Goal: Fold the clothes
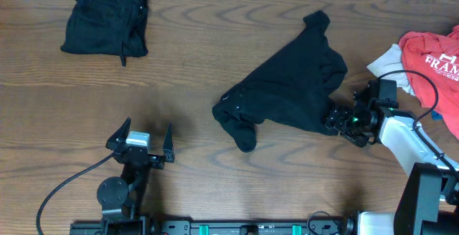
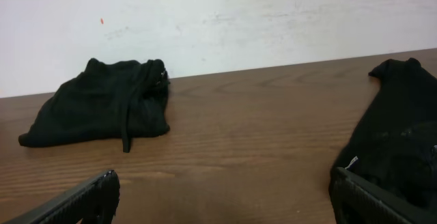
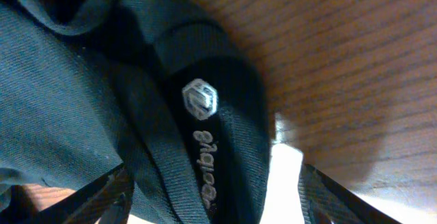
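Observation:
A crumpled black top [image 1: 287, 84] lies mid-table, its sleeve end toward the front. My right gripper [image 1: 333, 117] is at its right edge. In the right wrist view the collar band [image 3: 205, 135] with its white round logo and lettering runs between the open jaws of that gripper [image 3: 215, 197]; a gap shows beside the right finger [image 3: 328, 197]. A folded black top [image 1: 106, 24] sits at the back left, also seen from the left wrist [image 2: 102, 104]. My left gripper [image 1: 148, 125] stands open and empty over bare wood [image 2: 222, 197]. A red tee [image 1: 434, 56] lies at the far right.
A light grey piece [image 1: 387, 61] pokes out beside the red tee, close behind my right arm. The right arm's cable [image 1: 423, 84] loops over the red tee. Bare wood lies between the left gripper and the crumpled top [image 2: 399, 128].

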You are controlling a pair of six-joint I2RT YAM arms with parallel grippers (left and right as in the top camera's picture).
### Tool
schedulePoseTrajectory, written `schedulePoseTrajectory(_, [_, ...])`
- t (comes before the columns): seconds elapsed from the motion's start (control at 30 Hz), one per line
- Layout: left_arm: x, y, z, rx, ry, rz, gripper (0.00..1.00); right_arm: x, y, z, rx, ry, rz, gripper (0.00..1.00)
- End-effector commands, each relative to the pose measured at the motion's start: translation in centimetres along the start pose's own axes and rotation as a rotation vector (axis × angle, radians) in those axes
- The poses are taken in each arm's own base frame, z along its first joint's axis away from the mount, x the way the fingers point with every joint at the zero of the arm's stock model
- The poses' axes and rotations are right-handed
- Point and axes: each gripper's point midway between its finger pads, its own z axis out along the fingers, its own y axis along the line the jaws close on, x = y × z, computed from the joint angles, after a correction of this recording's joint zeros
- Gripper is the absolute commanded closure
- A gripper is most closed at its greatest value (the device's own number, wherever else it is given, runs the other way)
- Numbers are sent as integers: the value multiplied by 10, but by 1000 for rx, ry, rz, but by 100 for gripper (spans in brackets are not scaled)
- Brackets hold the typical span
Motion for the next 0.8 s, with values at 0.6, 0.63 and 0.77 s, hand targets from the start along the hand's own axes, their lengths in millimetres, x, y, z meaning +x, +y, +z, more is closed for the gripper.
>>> schedulePoseTrajectory(0.6, [15,-2,1,10,46,6,2,-3,6,5,-29,-13,1,99])
schedulePoseTrajectory(0.63, [15,-2,1,10,46,6,2,-4,7,4,-31,-17,0,99])
schedulePoseTrajectory(0.77, [15,-2,1,10,46,5,2,-9,11,0,-43,-42,-2,99])
